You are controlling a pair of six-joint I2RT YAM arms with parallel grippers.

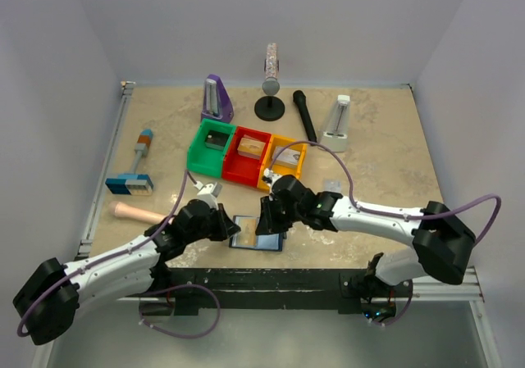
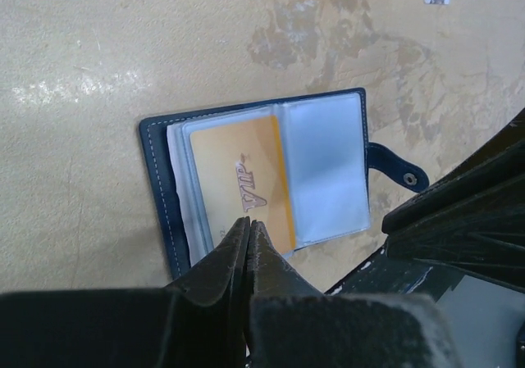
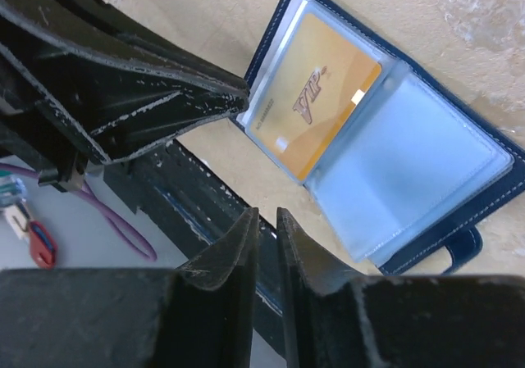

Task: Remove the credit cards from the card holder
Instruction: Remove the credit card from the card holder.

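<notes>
The card holder (image 1: 256,232), a navy wallet, lies open on the table between my two grippers. It also shows in the left wrist view (image 2: 156,188) and the right wrist view (image 3: 461,252), snap strap (image 2: 408,179) hanging out. An amber-yellow credit card (image 2: 238,175) sits in a clear sleeve on one side and also shows in the right wrist view (image 3: 316,97). The other sleeve looks pale blue-grey. My left gripper (image 1: 230,224) is shut, its tips (image 2: 248,220) over the amber card's near edge. My right gripper (image 1: 264,220) hovers by the wallet's near side, jaws a narrow gap apart and empty (image 3: 267,214).
Green (image 1: 212,147), red (image 1: 246,155) and yellow (image 1: 285,159) bins stand behind the wallet. Further back are a purple metronome (image 1: 216,97), a microphone stand (image 1: 270,97), a black microphone (image 1: 305,114) and a white metronome (image 1: 338,124). A blue-and-white block (image 1: 129,184) lies left. The black front rail (image 1: 262,282) is close.
</notes>
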